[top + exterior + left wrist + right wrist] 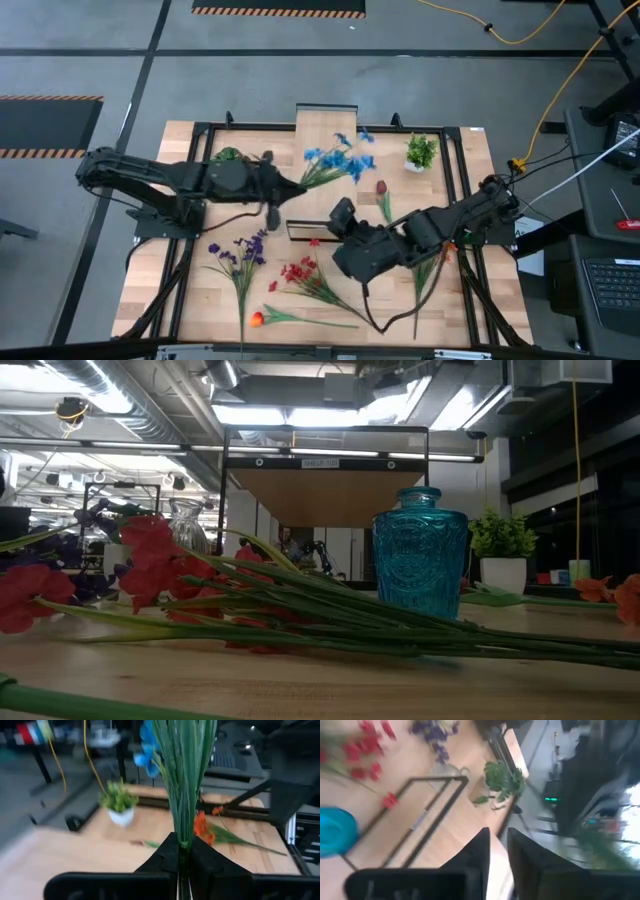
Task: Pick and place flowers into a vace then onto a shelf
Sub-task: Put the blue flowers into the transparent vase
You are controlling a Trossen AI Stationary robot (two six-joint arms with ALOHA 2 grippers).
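From above, my left pincer (296, 187) is clamped on the blue flower's (335, 160) stems, long axis running away from me toward the small potted plant (421, 152). The shelf (308, 229) lies just beside it, nearer my right pincer (343, 214). Five more flowers rest on the desk (200, 300): purple, red, orange, two tulips. At desk height, one blue vase (419, 552) and one clear vase. My left wrist shows stems pinched tight; my right wrist, fingers slightly apart (holding nothing).
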